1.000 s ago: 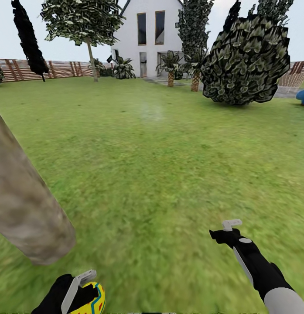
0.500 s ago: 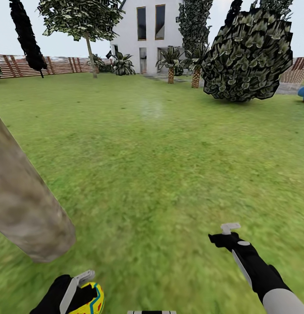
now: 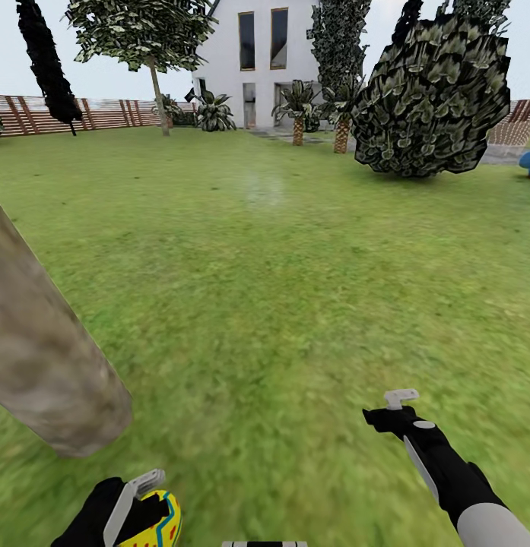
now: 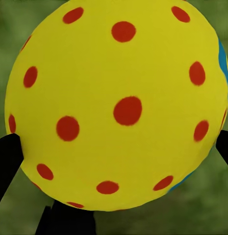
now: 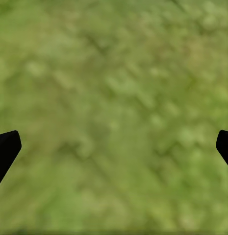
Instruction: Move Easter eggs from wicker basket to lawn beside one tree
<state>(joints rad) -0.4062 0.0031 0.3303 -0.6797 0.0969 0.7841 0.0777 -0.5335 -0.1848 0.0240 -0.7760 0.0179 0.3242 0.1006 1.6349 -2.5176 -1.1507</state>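
Observation:
A yellow Easter egg (image 3: 161, 521) with blue zigzags and red dots sits at the bottom left of the head view, with my left gripper (image 3: 143, 503) shut on it. In the left wrist view the egg (image 4: 118, 98) spans the gap between the black fingertips (image 4: 7, 156) above blurred grass. The tree's thick mottled trunk (image 3: 44, 365) meets the lawn (image 3: 280, 289) just beyond the left gripper. My right gripper (image 3: 398, 404) hangs open over bare grass, its jaws wide apart in the right wrist view (image 5: 114, 152). The wicker basket and the other eggs are out of view.
A big dark-leaved bush (image 3: 428, 99) stands at the back right, beside a blue slide edge (image 3: 529, 162). The white house (image 3: 257, 61), small palms, a dark cypress (image 3: 46, 64) and the wooden fence (image 3: 105, 114) line the far side. Wide grass lies ahead.
The head view tipped slightly down a second ago and has held still since. Both grippers and the egg keep their places.

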